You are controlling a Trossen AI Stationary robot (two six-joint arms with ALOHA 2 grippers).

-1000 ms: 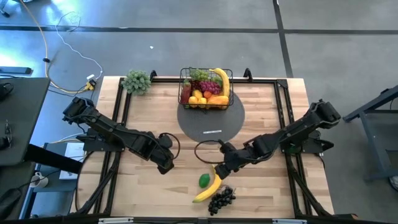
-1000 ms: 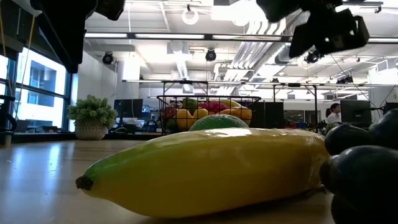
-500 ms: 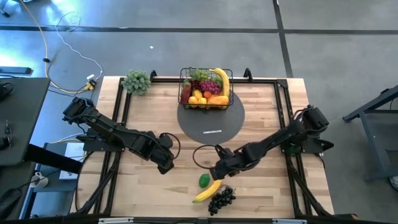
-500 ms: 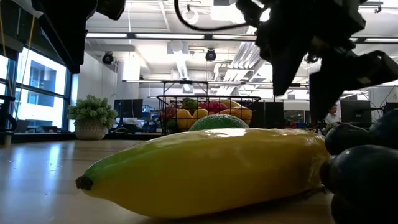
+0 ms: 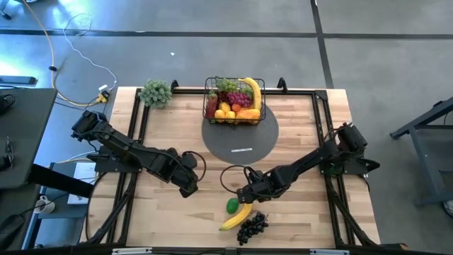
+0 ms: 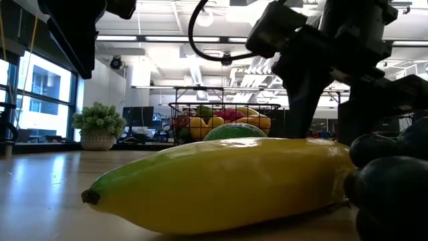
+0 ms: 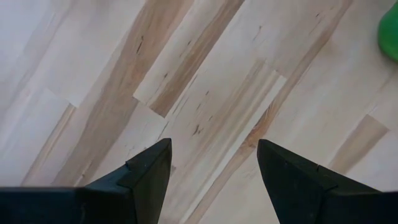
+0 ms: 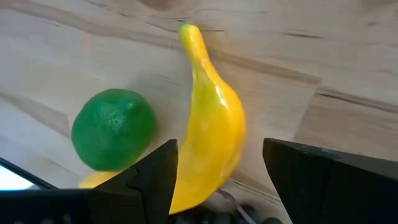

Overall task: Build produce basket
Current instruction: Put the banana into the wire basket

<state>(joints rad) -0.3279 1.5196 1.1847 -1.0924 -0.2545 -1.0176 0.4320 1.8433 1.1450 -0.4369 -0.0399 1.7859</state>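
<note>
On the worktop (image 5: 170, 212) stand two arms; one wire basket (image 5: 235, 100) heaped with fruit; one grey round mat (image 5: 241, 138); one leafy bunch (image 5: 156, 93); loose lie one banana (image 5: 236, 216), one green fruit (image 5: 232, 205), one bunch of black grapes (image 5: 252, 227).

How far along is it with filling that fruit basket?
Mostly done: the basket on the grey mat already holds a heap of fruit. In hand: the right pincer, open, hangs over a loose banana, not yet gripping it. Still left on the table: that banana, the green fruit and the dark grapes. The left pincer waits open over bare wood.
</note>
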